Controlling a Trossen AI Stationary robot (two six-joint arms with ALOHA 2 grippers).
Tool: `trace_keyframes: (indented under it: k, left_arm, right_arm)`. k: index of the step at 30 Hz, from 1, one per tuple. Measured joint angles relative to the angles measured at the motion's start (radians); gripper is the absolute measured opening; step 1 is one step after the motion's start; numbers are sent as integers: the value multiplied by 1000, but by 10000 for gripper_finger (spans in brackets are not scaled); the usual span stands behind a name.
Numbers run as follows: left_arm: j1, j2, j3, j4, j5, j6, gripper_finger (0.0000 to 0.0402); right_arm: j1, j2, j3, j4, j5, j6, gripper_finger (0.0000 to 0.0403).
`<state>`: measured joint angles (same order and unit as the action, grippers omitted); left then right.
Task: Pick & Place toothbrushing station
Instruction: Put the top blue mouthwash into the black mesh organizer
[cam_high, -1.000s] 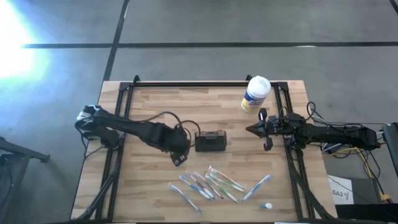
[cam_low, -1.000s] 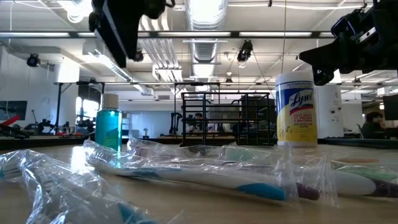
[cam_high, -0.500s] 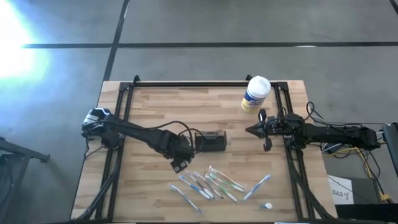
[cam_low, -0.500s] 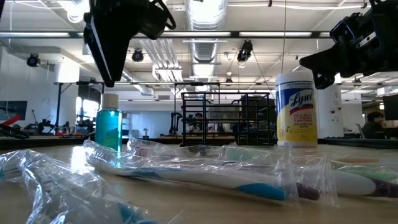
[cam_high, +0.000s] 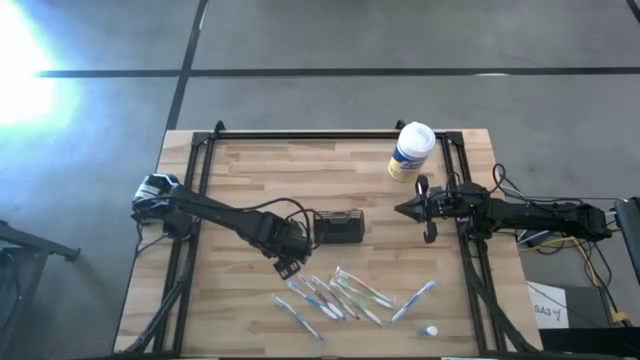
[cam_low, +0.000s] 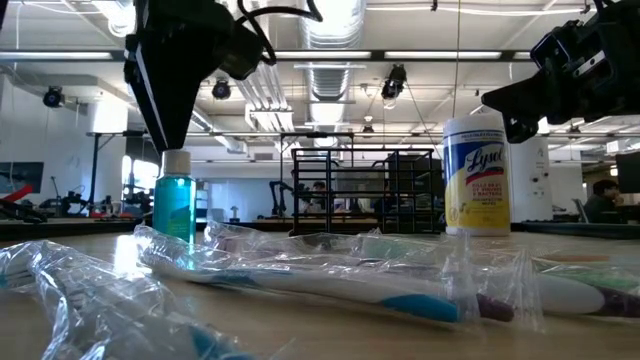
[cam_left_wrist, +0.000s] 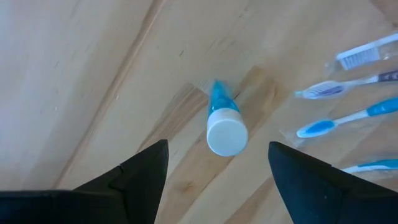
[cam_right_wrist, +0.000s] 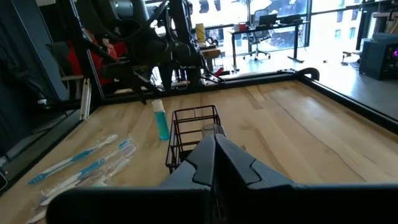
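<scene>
The toothbrushing station (cam_high: 338, 227), a black wire box, rests on its base at the table's middle; it also shows in the right wrist view (cam_right_wrist: 194, 135) and the low view (cam_low: 365, 190). Left of it and nearer the front stands a small teal bottle with a white cap (cam_left_wrist: 227, 132), upright. My left gripper (cam_left_wrist: 217, 144) hangs open right above the cap, pointing down, a finger on either side of it and above it. In the high view my left gripper (cam_high: 288, 264) hides the bottle. My right gripper (cam_high: 402, 210) waits shut and level at the right.
Several wrapped toothbrushes (cam_high: 340, 295) lie near the front edge, right of my left gripper. A white-and-yellow wipes canister (cam_high: 411, 150) stands at the far right. A small white cap (cam_high: 430, 330) lies at the front right. Black rails (cam_high: 300, 135) frame the table.
My left gripper has sunk toward the teal bottle and shifted a little toward the table's near edge, staying open and pointing down. Nothing else has moved.
</scene>
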<state>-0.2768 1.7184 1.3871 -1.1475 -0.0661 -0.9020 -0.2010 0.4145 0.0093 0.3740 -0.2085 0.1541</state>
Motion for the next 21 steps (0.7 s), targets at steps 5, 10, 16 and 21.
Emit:
trace_keyframes:
  k: [5,10,16,21]
  left_arm:
    - [0,0,-12,22,0,2,280]
    - [0,0,-24,44,7,17,280]
    - [2,0,-72,90,26,17,280]
    - [4,0,-77,100,23,18,280]
  right_arm:
    - [0,0,0,0,0,0,8]
    - [0,0,0,1,0,0,8]
    - [0,0,0,1,0,0,8]
    - [0,0,0,1,0,0,8]
